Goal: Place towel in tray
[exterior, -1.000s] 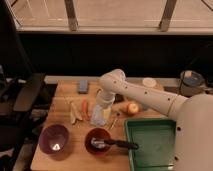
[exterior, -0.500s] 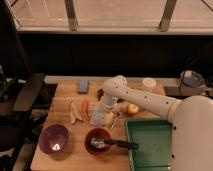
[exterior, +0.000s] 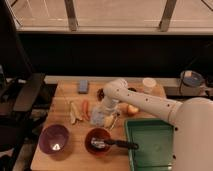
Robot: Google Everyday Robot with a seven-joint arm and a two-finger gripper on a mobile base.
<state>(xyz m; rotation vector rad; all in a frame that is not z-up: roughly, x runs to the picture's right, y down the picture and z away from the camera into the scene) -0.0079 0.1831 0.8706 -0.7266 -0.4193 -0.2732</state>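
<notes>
Towel (exterior: pixel 99 118): pale crumpled cloth, desk centre, slightly toward front edge. Gripper (exterior: pixel 107 109) positioned low, directly over it; whether released or clenched cannot be told. Judged light, limp, non-fragile, likely to drape. Best hold: raised fold near middle. Tray (exterior: pixel 150 146): front right corner.

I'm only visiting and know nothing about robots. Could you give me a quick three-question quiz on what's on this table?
1. True or false: the green tray already holds the towel.
2. Where is the gripper? A) raised high above everything B) down at the towel, mid-table C) inside the tray
3. Fill in: the black-handled utensil rests in the ___ bowl.
Key: 1 false; 2 B; 3 red.
</notes>
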